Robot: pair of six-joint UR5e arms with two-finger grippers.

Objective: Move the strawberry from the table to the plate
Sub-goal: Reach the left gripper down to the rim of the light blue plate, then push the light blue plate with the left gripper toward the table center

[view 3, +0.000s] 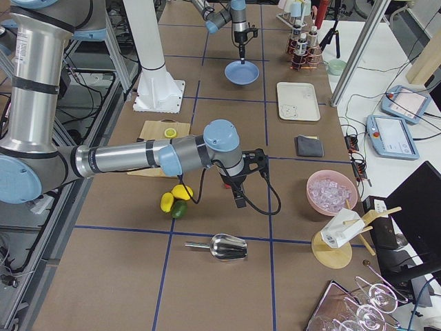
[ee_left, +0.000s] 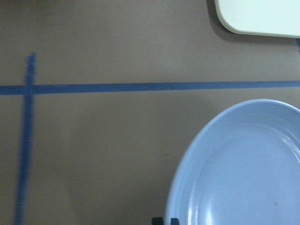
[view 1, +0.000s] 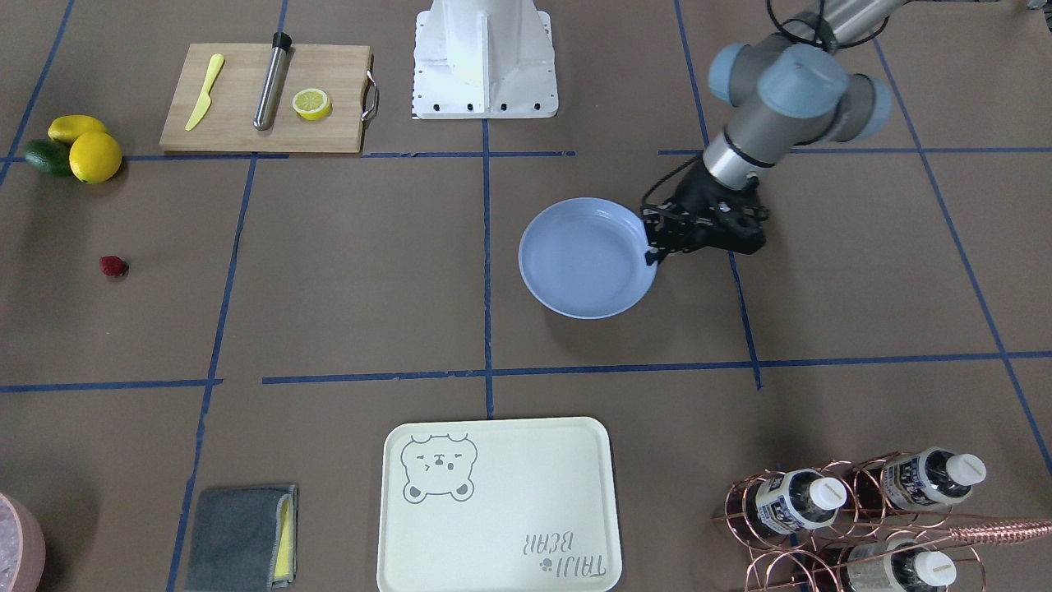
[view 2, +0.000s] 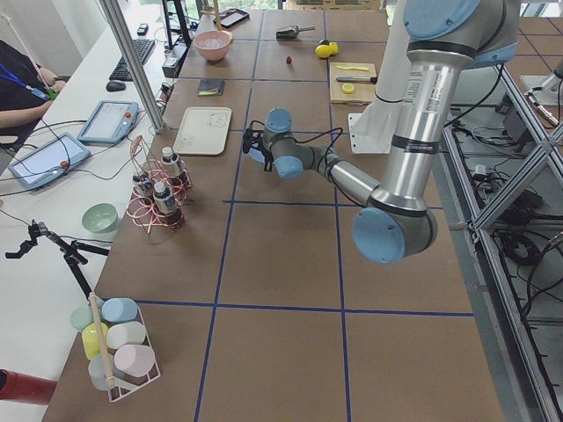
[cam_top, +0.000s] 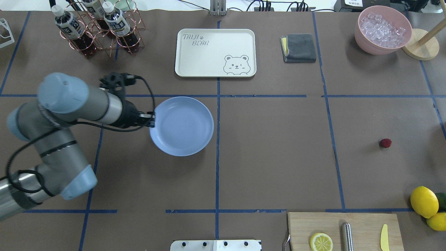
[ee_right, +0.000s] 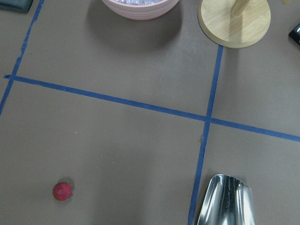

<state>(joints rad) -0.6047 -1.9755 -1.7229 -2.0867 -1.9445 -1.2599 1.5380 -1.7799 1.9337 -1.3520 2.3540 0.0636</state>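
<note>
The strawberry (cam_top: 385,143), small and dark red, lies alone on the brown-paper table (cam_top: 271,157) far on the right side; it also shows as the same berry (view 1: 113,265) in the front view and low left (ee_right: 62,191) in the right wrist view. The light blue plate (cam_top: 183,125) is held in the air left of centre. My left gripper (cam_top: 152,122) is shut on the plate's left rim (ee_left: 187,187). My right gripper (view 3: 239,203) hangs above the table near the strawberry's area; it shows only in the side view, and it is open.
A cutting board (cam_top: 362,223) with a lemon half, a metal cylinder and a yellow knife sits near the base. Lemons (cam_top: 424,201) lie at the right edge. Farther off are the bear tray (cam_top: 215,52), a grey cloth (cam_top: 299,47), an ice bowl (cam_top: 383,29), a bottle rack (cam_top: 94,31) and a metal scoop (ee_right: 227,201).
</note>
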